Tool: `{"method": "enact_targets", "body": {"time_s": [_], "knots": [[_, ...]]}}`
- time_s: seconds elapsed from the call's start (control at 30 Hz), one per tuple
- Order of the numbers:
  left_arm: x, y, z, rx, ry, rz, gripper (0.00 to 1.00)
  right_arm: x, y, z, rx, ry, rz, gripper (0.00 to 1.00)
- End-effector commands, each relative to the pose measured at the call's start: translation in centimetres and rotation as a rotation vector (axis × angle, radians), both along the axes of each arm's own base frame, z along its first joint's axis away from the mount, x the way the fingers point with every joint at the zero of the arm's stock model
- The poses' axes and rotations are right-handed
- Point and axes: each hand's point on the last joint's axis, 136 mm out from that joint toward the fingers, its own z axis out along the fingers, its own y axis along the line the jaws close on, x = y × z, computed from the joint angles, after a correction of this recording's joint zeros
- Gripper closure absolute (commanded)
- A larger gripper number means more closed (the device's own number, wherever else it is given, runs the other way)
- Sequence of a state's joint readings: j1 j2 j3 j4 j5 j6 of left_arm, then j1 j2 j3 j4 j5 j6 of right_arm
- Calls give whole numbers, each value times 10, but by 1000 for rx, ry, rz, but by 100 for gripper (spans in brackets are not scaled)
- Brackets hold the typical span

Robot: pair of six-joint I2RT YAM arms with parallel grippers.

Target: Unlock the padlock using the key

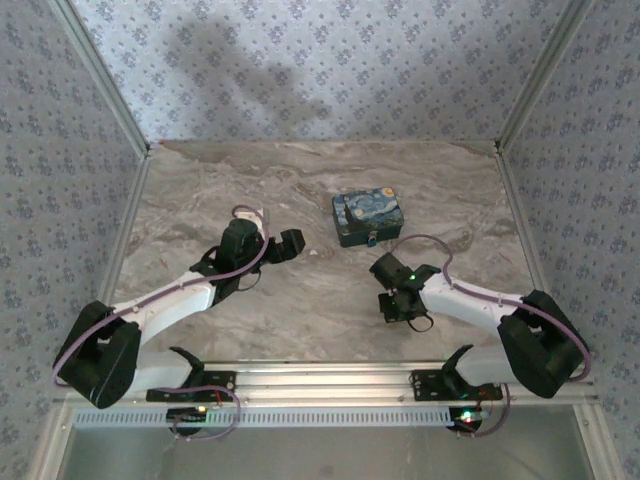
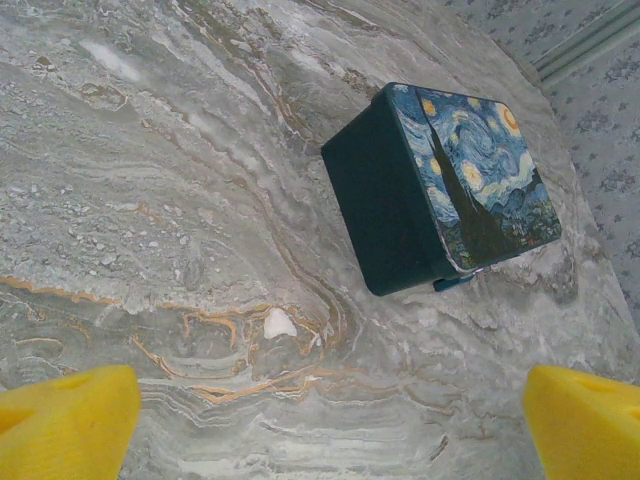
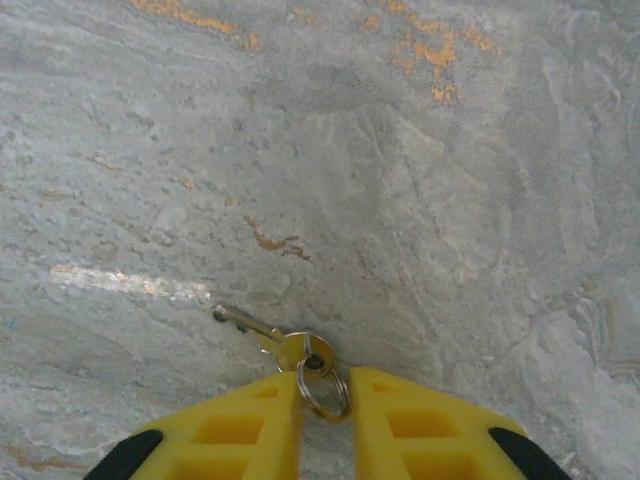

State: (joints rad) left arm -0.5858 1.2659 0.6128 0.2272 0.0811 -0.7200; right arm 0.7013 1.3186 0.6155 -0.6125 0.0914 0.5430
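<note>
The right gripper (image 3: 327, 388) pinched narrow on the ring of the key (image 3: 262, 332) on the table (image 3: 420, 160) — the left gripper (image 2: 330, 430) gaped wide, holding nothing.

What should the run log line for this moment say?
left gripper: open, facing Starry Night box | right gripper: fingers flanking ring of key | padlock: at box edge, untouched

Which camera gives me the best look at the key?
Right wrist: the key lies flat on the marble, its ring between the right hand's fingertips. Top view: that hand covers the spot. Left wrist faces the painted box.
</note>
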Motion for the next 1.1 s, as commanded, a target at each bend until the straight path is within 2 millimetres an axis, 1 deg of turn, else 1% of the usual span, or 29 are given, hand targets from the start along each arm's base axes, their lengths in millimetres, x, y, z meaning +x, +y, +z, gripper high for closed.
{"method": "enact_targets", "body": {"time_s": [0.0, 0.33, 0.43, 0.53, 0.7, 0.8, 0.9, 1.07], "knots": [[2, -3, 15, -11, -27, 3, 2, -3, 9, -5, 31, 12, 10, 83], [0, -1, 16, -5, -29, -1, 2, -1, 13, 1, 71, -22, 20, 99], [-2, -1, 18, -12, -30, -5, 2, 2, 17, 6, 106, -52, 21, 100], [-5, -3, 25, -35, -33, -18, 2, 7, 26, 15, 181, -99, 24, 100], [-12, -9, 37, -85, -37, -53, 2, 18, 40, 36, 298, -196, 36, 100], [-16, -15, 47, -132, -39, -81, 3, 25, 47, 52, 357, -270, 65, 100], [-22, -24, 59, -185, -32, -125, 5, 33, 56, 74, 414, -360, 124, 100], [-32, -43, 86, -235, -53, -217, 9, 44, 68, 114, 480, -556, 252, 100]]}}
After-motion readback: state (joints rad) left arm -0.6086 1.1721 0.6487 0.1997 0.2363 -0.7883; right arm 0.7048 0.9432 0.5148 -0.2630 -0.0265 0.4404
